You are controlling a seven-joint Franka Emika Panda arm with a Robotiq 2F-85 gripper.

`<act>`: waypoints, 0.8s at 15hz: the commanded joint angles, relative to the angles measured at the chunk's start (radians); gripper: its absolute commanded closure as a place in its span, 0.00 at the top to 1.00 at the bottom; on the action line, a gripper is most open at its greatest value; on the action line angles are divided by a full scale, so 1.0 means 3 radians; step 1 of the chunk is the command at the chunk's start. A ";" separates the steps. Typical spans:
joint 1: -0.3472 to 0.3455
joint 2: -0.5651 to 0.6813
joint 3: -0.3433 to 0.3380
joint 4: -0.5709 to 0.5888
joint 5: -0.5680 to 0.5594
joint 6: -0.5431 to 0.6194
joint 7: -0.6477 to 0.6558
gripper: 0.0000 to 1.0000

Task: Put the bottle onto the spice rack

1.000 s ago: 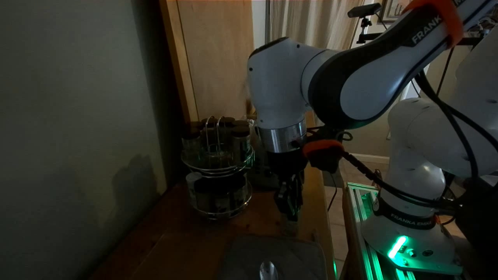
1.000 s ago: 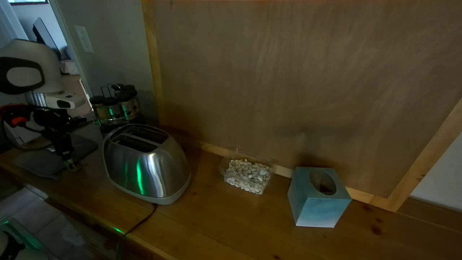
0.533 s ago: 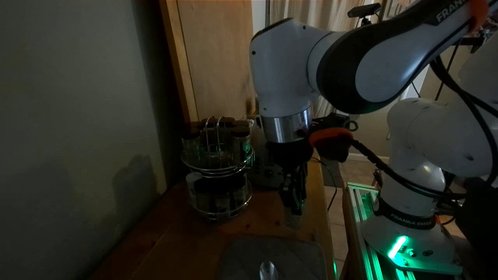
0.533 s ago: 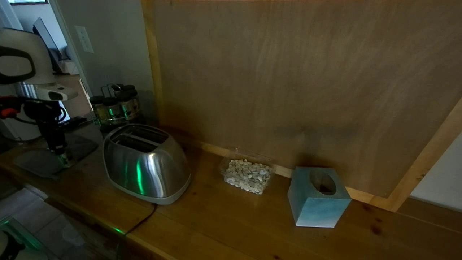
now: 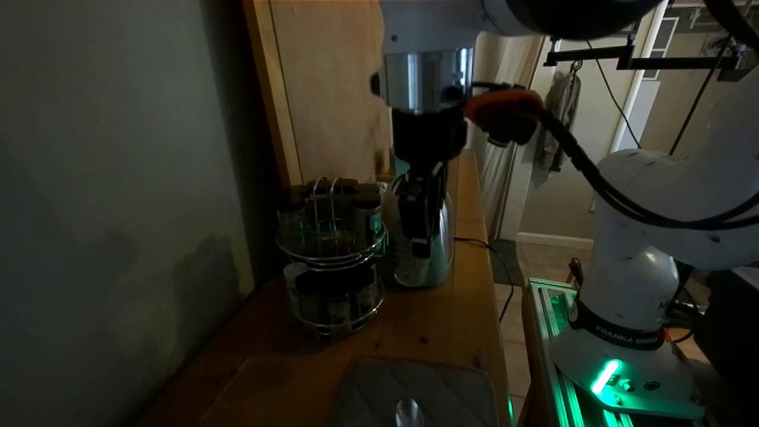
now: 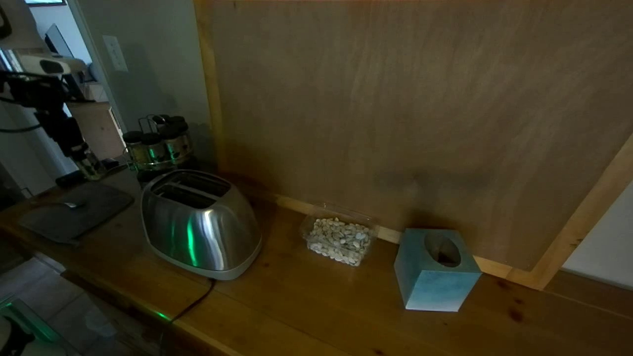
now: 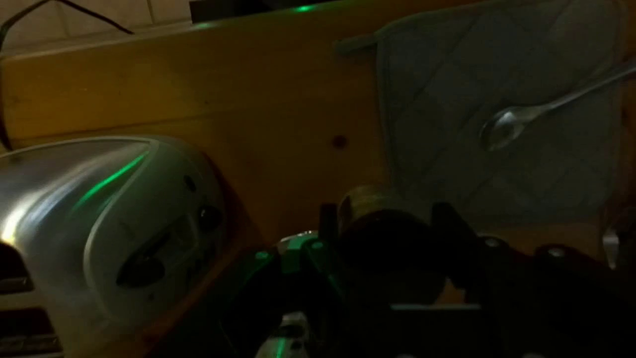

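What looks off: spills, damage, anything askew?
No spill or damage visible. Odd: in an exterior view, a pale-topped jar sits low on the spice rack, while the upper jars have dark lids. Maybe inverted; too dim to tell.

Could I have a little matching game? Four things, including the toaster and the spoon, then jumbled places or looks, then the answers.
1. bottle
2. spoon
3. toaster
4. spice rack

A. Silver, with slots in its top
B. Carrying jars on two tiers
C. Lying on the grey pad
D. Held in the gripper

Pairs: 1-D, 2-C, 3-A, 4-B
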 commanded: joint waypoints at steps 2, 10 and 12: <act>-0.0060 0.0006 0.0016 0.0153 -0.0030 -0.0028 -0.0022 0.50; -0.0098 0.0000 0.0019 0.0289 -0.0168 0.0082 -0.0091 0.25; -0.0124 0.0015 0.0005 0.0387 -0.0230 0.0086 -0.0102 0.25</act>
